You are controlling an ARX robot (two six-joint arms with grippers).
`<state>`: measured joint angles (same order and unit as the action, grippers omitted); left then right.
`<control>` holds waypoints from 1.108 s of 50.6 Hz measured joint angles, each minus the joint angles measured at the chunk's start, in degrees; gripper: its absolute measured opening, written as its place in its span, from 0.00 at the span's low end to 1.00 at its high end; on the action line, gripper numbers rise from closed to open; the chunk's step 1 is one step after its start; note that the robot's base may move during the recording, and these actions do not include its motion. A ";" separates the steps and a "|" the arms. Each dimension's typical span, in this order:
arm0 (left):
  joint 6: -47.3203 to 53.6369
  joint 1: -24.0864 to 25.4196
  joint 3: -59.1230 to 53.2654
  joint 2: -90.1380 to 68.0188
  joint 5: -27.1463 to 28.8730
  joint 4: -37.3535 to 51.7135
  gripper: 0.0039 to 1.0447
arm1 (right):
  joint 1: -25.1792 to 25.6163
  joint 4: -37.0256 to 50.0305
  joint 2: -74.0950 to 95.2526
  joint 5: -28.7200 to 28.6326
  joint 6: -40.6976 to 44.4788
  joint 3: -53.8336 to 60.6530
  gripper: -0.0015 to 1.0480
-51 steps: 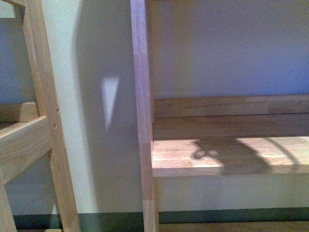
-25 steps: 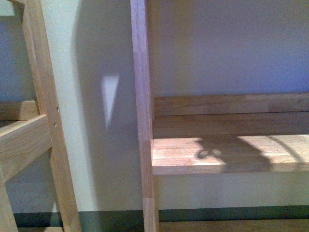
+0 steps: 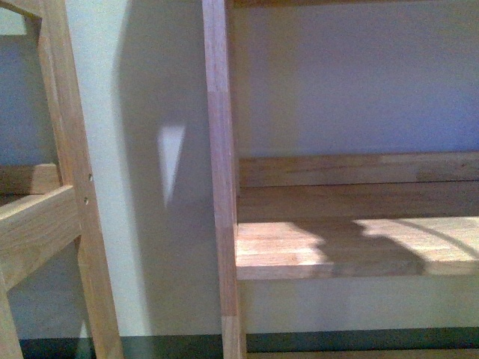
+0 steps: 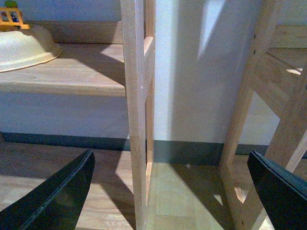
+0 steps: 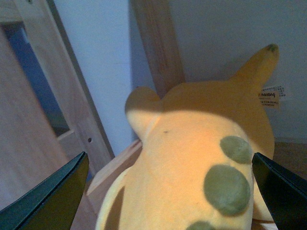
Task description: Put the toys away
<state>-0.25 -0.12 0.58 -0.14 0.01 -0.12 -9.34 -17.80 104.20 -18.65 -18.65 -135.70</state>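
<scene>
An orange-yellow plush toy [image 5: 192,143] with green spots and a white label [image 5: 269,97] fills the right wrist view, lying on a wooden shelf board by an upright post. My right gripper [image 5: 170,191] is open, its dark fingers [image 5: 48,201] standing wide on either side of the toy without pressing on it. In the left wrist view my left gripper [image 4: 172,191] is open and holds nothing, low over the wood floor [image 4: 177,206] in front of a shelf post [image 4: 136,115]. Neither arm shows in the front view.
The front view shows a wooden shelf upright [image 3: 221,179], a sunlit shelf board [image 3: 352,250] and a second wooden frame [image 3: 67,187] against a pale wall. A cream bowl [image 4: 21,45] and a small orange object [image 4: 12,17] sit on a low shelf.
The looped shadow on the sunlit shelf board has slid right and out of sight. The shelf sits slightly lower in the front view.
</scene>
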 joint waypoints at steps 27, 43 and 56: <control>0.00 0.00 0.00 0.00 0.00 0.00 0.95 | -3.21 14.51 -34.88 16.35 15.98 39.04 1.00; 0.00 0.00 0.00 0.00 0.00 0.00 0.95 | -3.41 21.66 -58.53 17.40 17.38 68.39 1.00; 0.00 0.00 0.00 0.00 0.00 0.00 0.95 | -3.28 22.75 -73.83 21.07 13.27 88.21 1.00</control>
<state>-0.25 -0.12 0.58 -0.14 0.01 -0.12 -12.62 4.95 30.37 2.42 -5.39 -47.48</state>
